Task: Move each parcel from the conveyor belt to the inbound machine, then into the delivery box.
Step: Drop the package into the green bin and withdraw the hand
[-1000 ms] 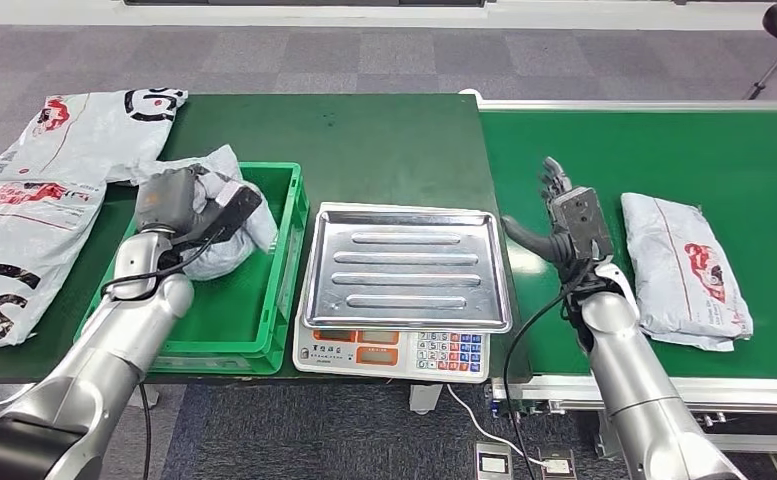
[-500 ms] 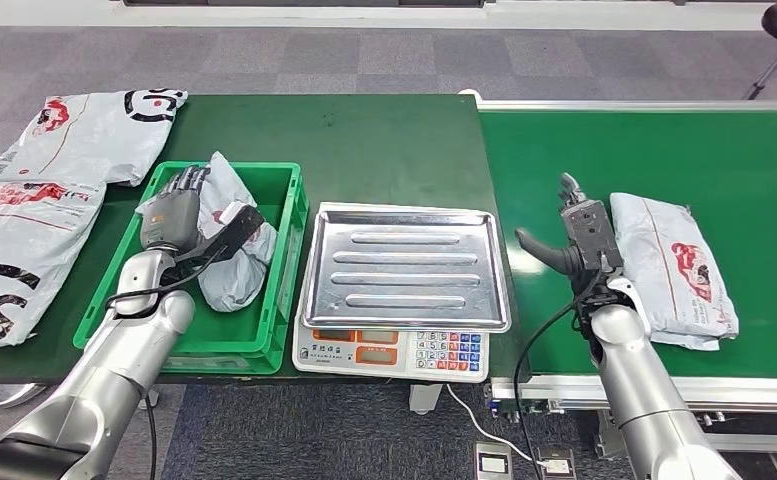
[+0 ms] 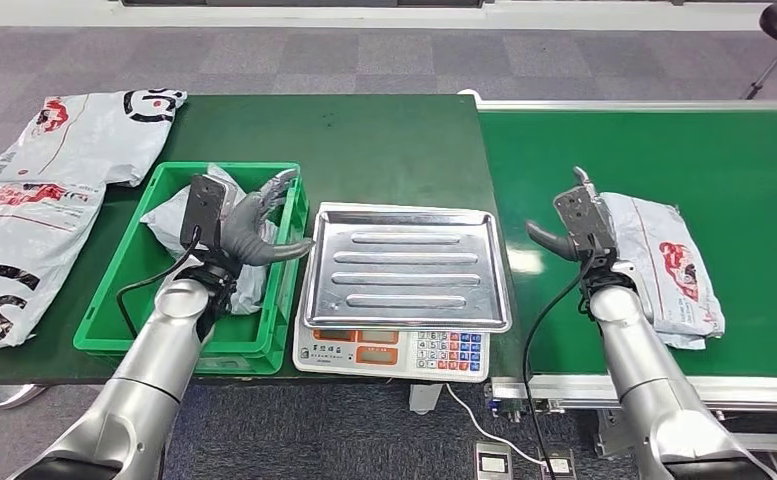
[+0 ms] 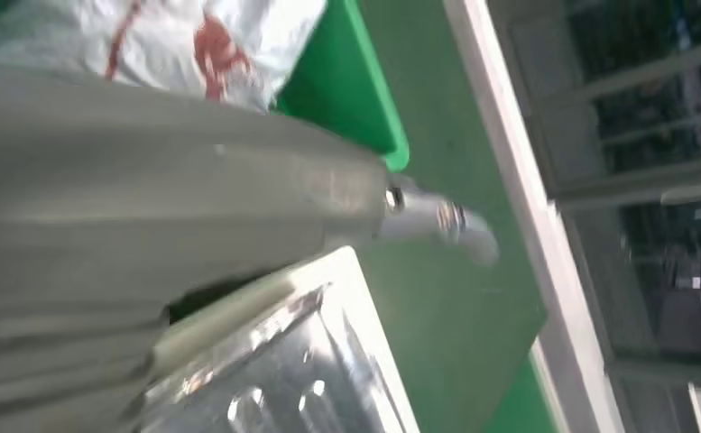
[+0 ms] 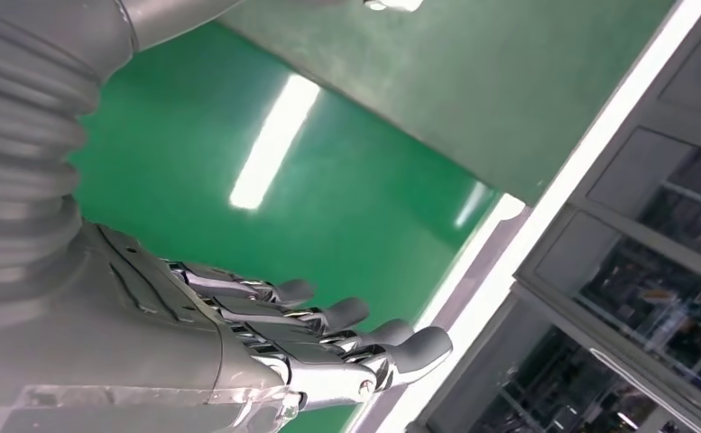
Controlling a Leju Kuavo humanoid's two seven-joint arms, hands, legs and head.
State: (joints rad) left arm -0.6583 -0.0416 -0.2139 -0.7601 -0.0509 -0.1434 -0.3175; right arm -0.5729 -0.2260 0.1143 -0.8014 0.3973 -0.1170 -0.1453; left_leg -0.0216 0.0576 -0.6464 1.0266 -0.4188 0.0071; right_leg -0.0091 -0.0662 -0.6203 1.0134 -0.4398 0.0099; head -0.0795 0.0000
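Two hands: both are held with fingers apart, nothing gripped.
Left hand [image 3: 254,228]: raised over green crate's [image 3: 282,300] edge beside scale tray [image 3: 405,268].
Crate parcel [image 3: 179,212]: lies inside.
Right hand [image 3: 570,228]: beside belt parcel [image 3: 669,268] on conveyor belt [image 3: 744,170].

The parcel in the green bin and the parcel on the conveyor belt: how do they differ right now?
The parcel in the green bin is crumpled and bunched; the parcel on the conveyor belt lies flat. The bin parcel is already dropped off, beside the open left hand; the belt parcel awaits pickup, with the right hand at its edge. Both are grey mailers with red print.
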